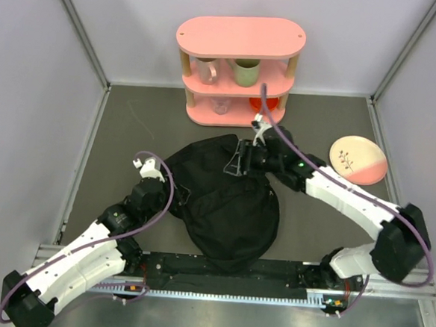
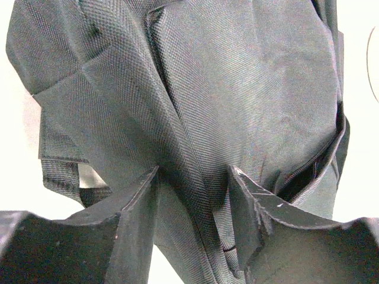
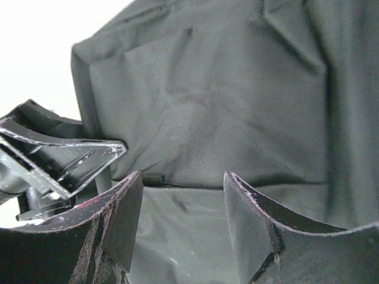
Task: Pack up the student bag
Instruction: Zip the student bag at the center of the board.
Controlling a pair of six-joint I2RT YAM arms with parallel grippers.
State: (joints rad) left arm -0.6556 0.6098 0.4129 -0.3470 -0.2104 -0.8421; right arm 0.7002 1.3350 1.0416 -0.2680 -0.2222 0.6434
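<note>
Left gripper (image 2: 193,180) sits at the left edge of the student bag (image 1: 230,209). Its jaws are about half apart, astride a raised fold of black cloth, and we cannot tell if they pinch it or only straddle it. We judge the step in hand is getting hold of the bag from both sides so it can be opened for packing. To do it well we'd close the left jaws on that one fold, not the strap loop (image 2: 59,171) beside it. We'd also lift gently, since soft cloth slides and bunches.

The bag lies slumped in the middle of the desk (image 1: 131,120), between the arms and in front of the pink shelf (image 1: 242,34). It is woven black fabric, creased, with a zip seam (image 2: 311,174) gaping slightly. We see no clear open mouth.

Right gripper (image 3: 182,183) is at the bag's far edge, jaws parted, with only flat cloth behind the gap. The left gripper sits just left of them. We'd aim the right jaws at an edge or a zip pull. A plate (image 1: 358,158) lies well apart on the right.
</note>
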